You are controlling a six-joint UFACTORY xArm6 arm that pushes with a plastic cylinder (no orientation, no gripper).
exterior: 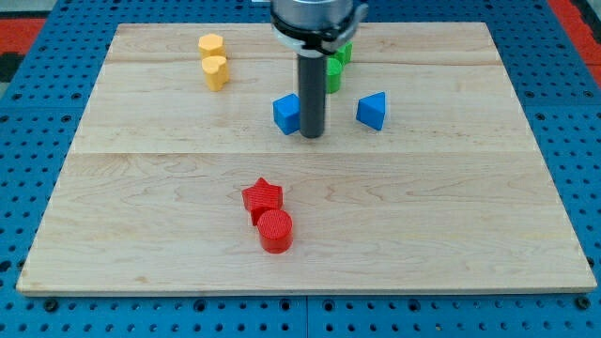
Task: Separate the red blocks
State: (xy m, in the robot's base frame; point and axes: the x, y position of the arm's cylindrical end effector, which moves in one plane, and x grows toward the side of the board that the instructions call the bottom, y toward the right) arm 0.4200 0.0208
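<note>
- Two red blocks lie touching low on the counter point(451, 244), left of centre: a red star block point(262, 197) above a red cylinder block point(275, 231).
- My tip point(312, 135) rests well above them, just right of a blue cube block point(286, 114).
- No gripper is fitted; the arm ends in a plain rod.
- A blue wedge-like block point(372, 110) sits right of the tip.
- Two green blocks point(335, 68) are partly hidden behind the rod.
- Two yellow blocks point(214, 59) touch at the view's top left.
</note>
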